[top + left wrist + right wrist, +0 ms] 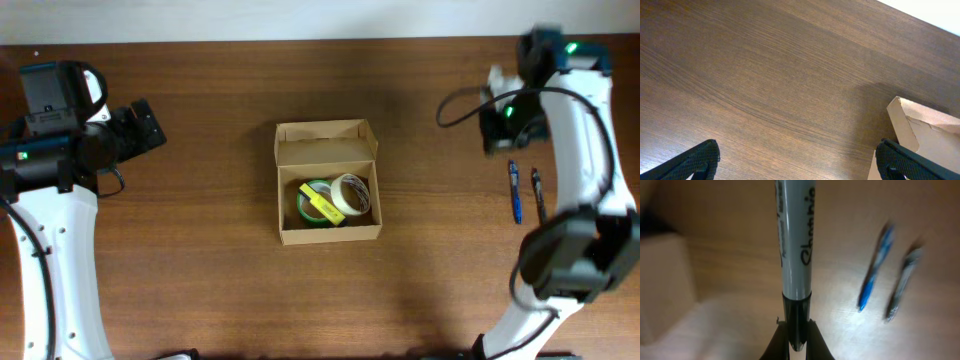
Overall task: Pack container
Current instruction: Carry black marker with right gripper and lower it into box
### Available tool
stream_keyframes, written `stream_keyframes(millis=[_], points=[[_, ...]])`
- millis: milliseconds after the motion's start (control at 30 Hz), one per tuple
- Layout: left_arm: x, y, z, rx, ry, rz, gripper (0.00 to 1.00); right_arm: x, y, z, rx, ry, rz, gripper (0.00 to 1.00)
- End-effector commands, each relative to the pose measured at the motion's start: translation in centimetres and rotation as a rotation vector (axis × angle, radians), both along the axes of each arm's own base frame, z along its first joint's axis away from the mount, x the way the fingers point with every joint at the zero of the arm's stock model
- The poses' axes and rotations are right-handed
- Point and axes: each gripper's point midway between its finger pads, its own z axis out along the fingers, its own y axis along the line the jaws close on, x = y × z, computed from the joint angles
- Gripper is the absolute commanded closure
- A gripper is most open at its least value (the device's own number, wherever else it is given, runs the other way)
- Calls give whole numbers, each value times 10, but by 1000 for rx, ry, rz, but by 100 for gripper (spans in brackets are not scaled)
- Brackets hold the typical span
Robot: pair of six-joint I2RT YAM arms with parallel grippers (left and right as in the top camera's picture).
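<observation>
The right gripper clamps a grey marker at its black end. The left gripper has its jaws spread wide near the box.

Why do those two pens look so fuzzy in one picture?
Right wrist view: the camera is moving fast with the right gripper, so the blue pen and dark pen beyond blur. Overhead view: both look sharper, though small. Left wrist view: the table shows sharp grain.
</observation>
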Motion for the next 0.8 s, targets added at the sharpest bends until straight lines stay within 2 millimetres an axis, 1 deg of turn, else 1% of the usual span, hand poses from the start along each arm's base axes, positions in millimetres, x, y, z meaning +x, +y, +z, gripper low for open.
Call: stream_keyframes(millis=[0, 67, 100, 167, 200, 267, 300, 367, 433, 467, 500, 567, 600, 767], points=[[0, 0, 1, 2, -3, -15, 1, -4, 45, 67, 8, -166, 90, 96], [0, 0, 1, 2, -3, -15, 1, -10, 78, 83, 16, -196, 172, 96], [0, 0, 1, 2, -3, -15, 1, -14, 100, 86, 22, -204, 230, 96], [0, 0, 1, 2, -4, -15, 1, -24, 140, 83, 16, -195, 341, 96], [0, 0, 1, 3, -4, -15, 1, -29, 158, 78, 5, -183, 393, 96], [0, 0, 1, 2, -4, -15, 1, -37, 185, 66, -9, -159, 463, 96], [0, 0, 1, 2, -4, -15, 1, -42, 201, 56, -14, -136, 507, 96], [0, 0, 1, 2, -2, -15, 1, -51, 223, 37, -16, -89, 560, 96], [0, 0, 1, 2, -2, -15, 1, -62, 238, 12, -32, -21, 610, 96], [0, 0, 1, 2, -1, -15, 1, -70, 245, -5, -43, 26, 636, 96], [0, 0, 1, 2, -1, -15, 1, -82, 251, -29, -63, 89, 668, 96], [0, 0, 1, 2, -1, -15, 1, -96, 256, -56, -84, 147, 699, 96], [0, 0, 1, 2, -1, -15, 1, -101, 257, -67, -91, 166, 709, 96], [0, 0, 1, 2, -1, -15, 1, -117, 255, -107, -79, 237, 718, 96]])
